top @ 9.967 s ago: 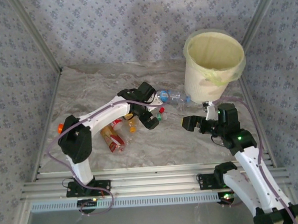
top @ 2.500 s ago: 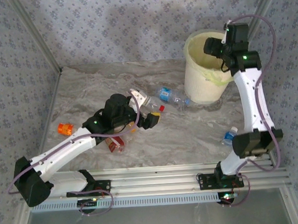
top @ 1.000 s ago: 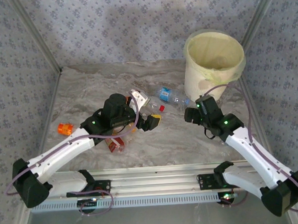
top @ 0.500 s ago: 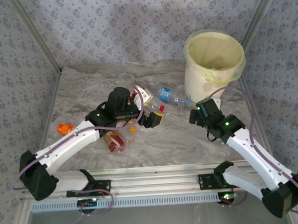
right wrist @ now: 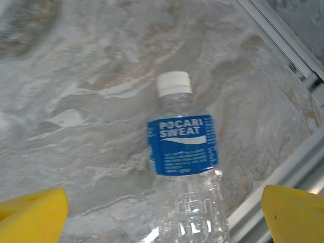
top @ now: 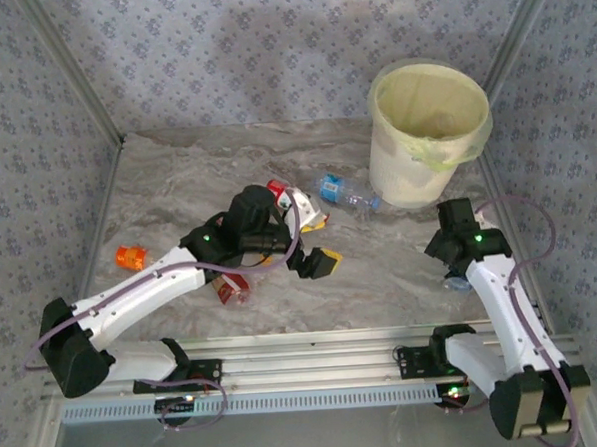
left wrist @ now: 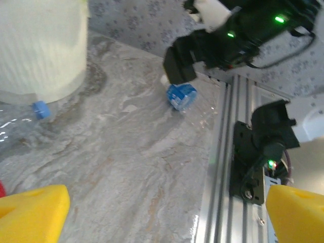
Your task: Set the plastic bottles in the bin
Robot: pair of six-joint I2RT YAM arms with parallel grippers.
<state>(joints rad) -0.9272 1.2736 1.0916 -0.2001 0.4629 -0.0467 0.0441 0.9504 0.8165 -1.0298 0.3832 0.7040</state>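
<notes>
Blue-label bottle lying flat, centred beneath wide-spread right gripper.

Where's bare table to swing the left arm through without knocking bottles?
Free: the tabletop's far-left stretch between the back wall and the bottle cluster; the near-centre patch between the left gripper and the Pocari Sweat bottle. Crowded: under the left arm, and around the blue-capped bottle beside the bin.

Soft even light from above w/ faint shadows on surface; wrist pics show pale glare, blurry near fg.
</notes>
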